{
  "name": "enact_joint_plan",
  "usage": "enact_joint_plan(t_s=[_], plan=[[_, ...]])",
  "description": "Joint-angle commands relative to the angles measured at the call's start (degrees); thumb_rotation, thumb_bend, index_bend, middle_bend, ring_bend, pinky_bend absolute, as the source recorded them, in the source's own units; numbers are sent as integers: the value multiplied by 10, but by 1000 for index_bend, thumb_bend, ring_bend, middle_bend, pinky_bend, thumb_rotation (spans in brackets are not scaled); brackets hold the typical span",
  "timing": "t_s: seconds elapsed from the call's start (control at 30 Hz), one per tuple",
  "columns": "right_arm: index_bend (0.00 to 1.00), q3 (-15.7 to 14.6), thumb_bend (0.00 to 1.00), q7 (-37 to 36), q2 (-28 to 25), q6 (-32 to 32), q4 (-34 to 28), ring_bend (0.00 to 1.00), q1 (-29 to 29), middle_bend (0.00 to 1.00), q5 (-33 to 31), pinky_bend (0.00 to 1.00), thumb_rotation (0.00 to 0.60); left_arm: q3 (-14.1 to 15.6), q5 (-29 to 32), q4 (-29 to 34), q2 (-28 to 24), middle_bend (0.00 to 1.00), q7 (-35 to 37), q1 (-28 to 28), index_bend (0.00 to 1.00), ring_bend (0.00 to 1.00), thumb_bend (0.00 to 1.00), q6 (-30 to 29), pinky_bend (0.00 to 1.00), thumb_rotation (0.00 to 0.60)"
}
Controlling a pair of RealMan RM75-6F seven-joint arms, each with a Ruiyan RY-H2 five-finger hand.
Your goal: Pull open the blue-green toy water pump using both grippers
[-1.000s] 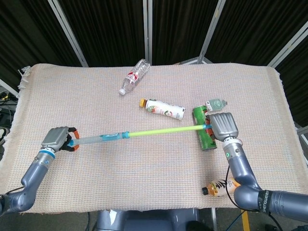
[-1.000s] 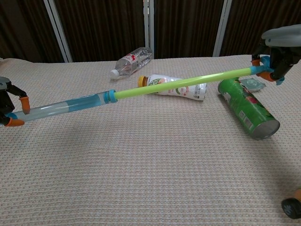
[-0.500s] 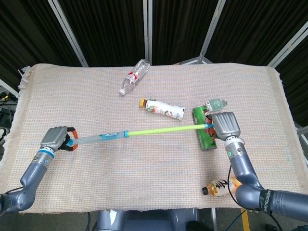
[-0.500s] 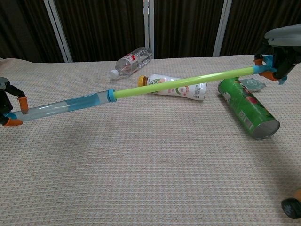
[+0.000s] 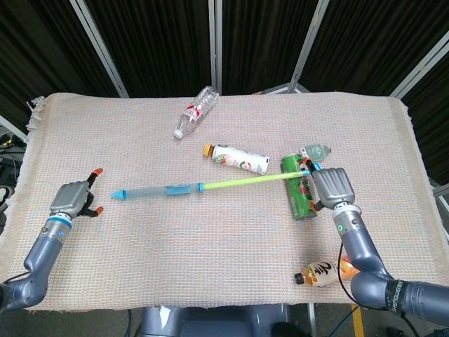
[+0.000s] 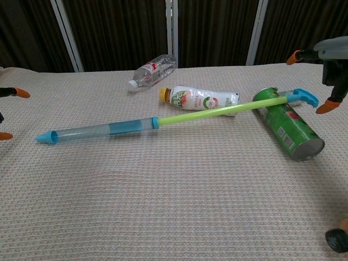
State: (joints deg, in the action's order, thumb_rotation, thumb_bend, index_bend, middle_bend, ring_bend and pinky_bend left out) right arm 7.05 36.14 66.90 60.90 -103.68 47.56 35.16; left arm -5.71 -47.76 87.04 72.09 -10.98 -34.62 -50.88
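The blue-green toy water pump lies extended on the cloth, held by neither hand. Its clear blue tube points left, and the green rod runs right. The blue handle end rests on top of a green can. My left hand is open, a short way left of the tube's tip. My right hand is open too, just right of the handle, fingers spread around it without touching. In the chest view only the orange fingertips of the left hand show at the edge.
A clear water bottle lies at the back. A white drink bottle lies just behind the rod. A small bottle sits behind the can. An orange bottle lies near the front edge by my right forearm.
Both hands have let go of the pump. It dropped onto the cloth and the can, shifted right. The left hand drew back to the left; the right hand opened.
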Motion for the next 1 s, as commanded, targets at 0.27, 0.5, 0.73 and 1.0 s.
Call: enact_joint_plan(t_s=[0.27,0.5,0.73,1.0], plan=[[0,-8,0,-82,-70,14,-46,1000,-58,989,66,1000,600,-11,-81,45,-67,701,80,46,0,678,570,-45,882,600],[10,-32,0,-206,-112,77,-41,826,-147,738,234,921,600,-5,-175,84,-99,77,124,109,0,84,366,-164,162,600],[6,-89,0,-367,-113,216,59,73,-269,75,431,54,600,28,-264,117,-107,0,126,202,0,0,3,-322,0,600],[0,-105,0,-411,-83,318,151,0,-354,0,490,0,600,57,-329,120,-88,0,98,259,0,0,2,-403,0,600]])
